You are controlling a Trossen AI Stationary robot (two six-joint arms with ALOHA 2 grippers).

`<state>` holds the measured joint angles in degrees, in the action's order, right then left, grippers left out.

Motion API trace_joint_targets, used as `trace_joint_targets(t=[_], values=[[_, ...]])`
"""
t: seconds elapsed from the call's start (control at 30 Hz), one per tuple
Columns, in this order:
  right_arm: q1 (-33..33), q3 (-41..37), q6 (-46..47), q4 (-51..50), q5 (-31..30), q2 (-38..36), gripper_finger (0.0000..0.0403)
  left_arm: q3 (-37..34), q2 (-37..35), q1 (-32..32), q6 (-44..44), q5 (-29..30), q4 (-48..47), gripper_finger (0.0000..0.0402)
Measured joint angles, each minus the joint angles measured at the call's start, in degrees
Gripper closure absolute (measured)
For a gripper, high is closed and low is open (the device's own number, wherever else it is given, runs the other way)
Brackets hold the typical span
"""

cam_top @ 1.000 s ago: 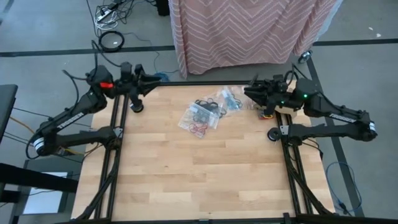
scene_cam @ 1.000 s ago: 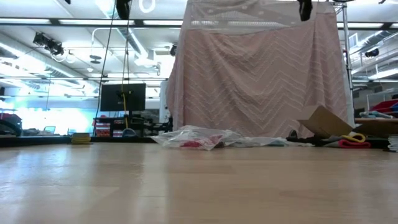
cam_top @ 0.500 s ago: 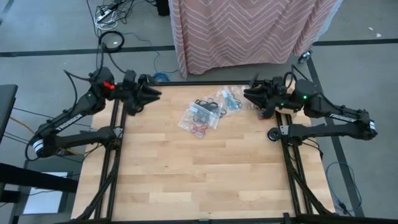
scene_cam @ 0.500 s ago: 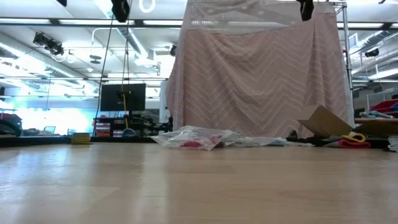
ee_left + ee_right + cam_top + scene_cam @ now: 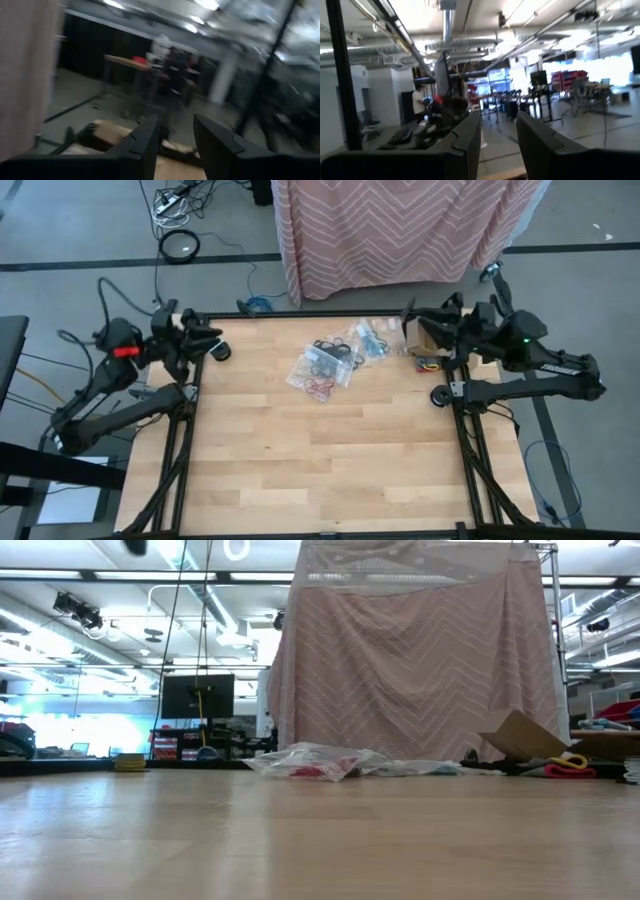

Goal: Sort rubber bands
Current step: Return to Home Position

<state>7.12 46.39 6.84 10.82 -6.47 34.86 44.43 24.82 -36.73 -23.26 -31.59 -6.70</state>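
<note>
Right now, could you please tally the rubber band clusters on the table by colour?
Red cluster: 1
Yellow-and-red cluster: 1
Black cluster: 1
Teal-blue cluster: 1
Total: 4

Place: I am working in a robotics lab set up inside a big open industrial hall.
Rig: the left arm (image 5: 110, 385) and right arm (image 5: 545, 365) are sitting on a black frame (image 5: 470, 460) around a wooden table (image 5: 320, 450), just in front of a hanging pink zigzag cloth (image 5: 400, 230).
Left of the cloth: a dark monitor (image 5: 197, 696) is standing among shelving and workbenches.
Right of the cloth: an open cardboard box (image 5: 522, 736) is lying.
Above the cloth: ceiling lamps (image 5: 207, 4) are glowing among bare ducts (image 5: 447, 20).
Floor beside the cloth: cables (image 5: 180, 205) are trailing over grey concrete (image 5: 80, 230).
</note>
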Motion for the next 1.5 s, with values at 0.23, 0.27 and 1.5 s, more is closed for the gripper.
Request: trace_joint_targets(t=[0.23, 0.27, 1.5], values=[[-1.54, 0.0, -4.98, 3.52, 2.49, -3.49, 0.0309, -11.85, -11.86, -0.02, -8.44, 3.32, 9.39, 0.027], [-1.93, 0.0, -6.73, 4.91, 3.6, -4.25, 0.0314, -13.07, -13.06, 0.0, -9.01, 3.14, 11.53, 0.027], [-4.55, -25.84, -4.97, 7.05, 8.2, -34.67, 0.0396, -43.96, -24.74, 0.15, -29.71, -1.16, 53.05, 0.027]])
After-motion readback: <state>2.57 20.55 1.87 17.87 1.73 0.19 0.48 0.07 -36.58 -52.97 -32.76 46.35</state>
